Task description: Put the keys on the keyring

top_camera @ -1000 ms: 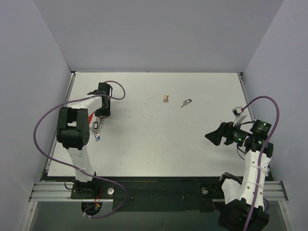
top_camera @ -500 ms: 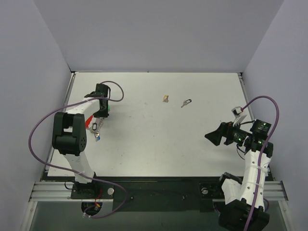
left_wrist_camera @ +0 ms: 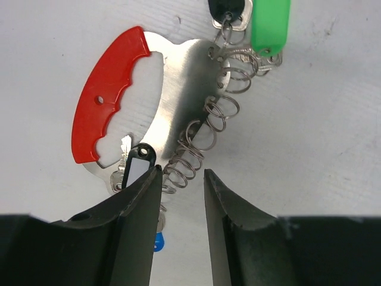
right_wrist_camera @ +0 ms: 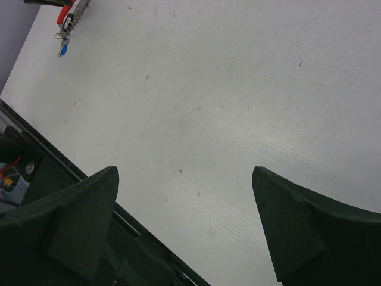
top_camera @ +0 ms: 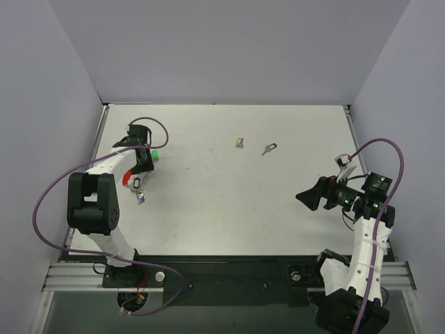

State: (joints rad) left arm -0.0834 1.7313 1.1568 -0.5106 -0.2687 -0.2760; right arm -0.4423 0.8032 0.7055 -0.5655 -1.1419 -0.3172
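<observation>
Just beneath left claw [left_wrist_camera: 181,173], narrowly apart: coiled wire keyring [left_wrist_camera: 205,128], flat silver keys [left_wrist_camera: 124,148]; right claw [right_wrist_camera: 184,173] wide apart.

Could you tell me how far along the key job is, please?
Done: a few keys look attached to the ring chain. In hand: left end effector poised, open, over that chain. Left: one loose key lies far off; right end effector open, empty.

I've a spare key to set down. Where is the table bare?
Bare: the middle of the table, between the left gripper and right gripper, nearer than the tan lump and loose key. Crowded: the left edge, where red-handled tool, ring coil and green tag cluster.
</observation>
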